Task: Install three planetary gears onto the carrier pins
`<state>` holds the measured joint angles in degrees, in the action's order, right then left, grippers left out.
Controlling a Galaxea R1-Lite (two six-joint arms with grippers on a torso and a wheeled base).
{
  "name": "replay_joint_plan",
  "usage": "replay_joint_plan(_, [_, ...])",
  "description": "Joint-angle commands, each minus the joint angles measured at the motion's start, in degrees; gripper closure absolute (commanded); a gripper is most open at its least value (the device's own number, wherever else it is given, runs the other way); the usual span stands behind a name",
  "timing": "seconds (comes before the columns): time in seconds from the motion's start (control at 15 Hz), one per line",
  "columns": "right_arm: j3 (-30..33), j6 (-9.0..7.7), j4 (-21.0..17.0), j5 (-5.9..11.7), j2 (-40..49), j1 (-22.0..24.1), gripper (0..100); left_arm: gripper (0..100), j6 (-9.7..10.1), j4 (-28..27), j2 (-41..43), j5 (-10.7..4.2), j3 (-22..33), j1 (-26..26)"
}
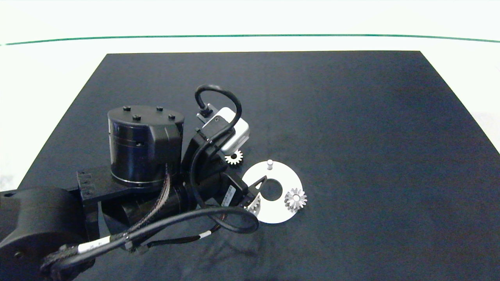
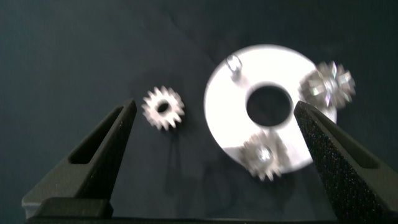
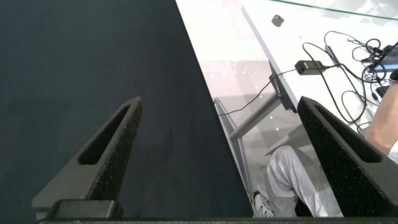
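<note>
A dark mat [image 1: 312, 117] covers the table, with the left arm reaching in from the lower left of the head view. Near the frame's centre lies a flat white disc [image 1: 287, 177] with a large centre hole. Three gears are counted: one seated [image 1: 295, 200] at the disc's right edge, a second [image 1: 254, 204] at its lower-left edge, partly hidden by the arm, and a third gear [image 1: 234, 157] loose on the mat just beside the disc, to its upper left. Of the three carrier pins, only one bare pin [image 1: 269, 164] shows, upright at the disc's top. The left gripper [image 2: 214, 143] hangs over the disc and loose gear, its fingers spread wide and empty. Two gears appear installed; the next move likely calls for closing on the loose gear and lowering its hole onto the bare pin. The right gripper [image 3: 217, 155] is parked off the mat's edge, spread and empty, where a person's leg [image 3: 292, 177] shows.
</note>
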<state>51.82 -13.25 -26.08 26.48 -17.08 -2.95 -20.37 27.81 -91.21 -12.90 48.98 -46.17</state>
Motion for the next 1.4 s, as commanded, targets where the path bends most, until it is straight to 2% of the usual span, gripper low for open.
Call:
replay_joint_plan(0.07, [0.38,-0.11,-0.20,0.15,0.03,-0.13,0,0,-0.55,0.05,-3.10,1.74,4.02,3.01])
replay_joint_plan(0.47, [0.74,-0.46,-0.20,0.15,0.03,-0.13,0,0,-0.64,0.76,-9.42,4.90,7.00,6.61])
replay_joint_plan(0.53, [0.82,-0.46,-0.20,0.15,0.03,-0.13,0,0,-1.25,0.67,-9.95,5.25,7.62,7.41])
replay_joint_plan(0.73, [0.91,-0.46,-0.82,0.15,0.12,-0.13,0,0,-1.69,0.58,-10.48,7.71,8.06,10.13])
replay_joint_plan(1.4, [3.81,-0.46,-2.93,0.07,0.03,-0.13,0,0,-2.31,0.76,-13.12,9.03,7.53,11.71])
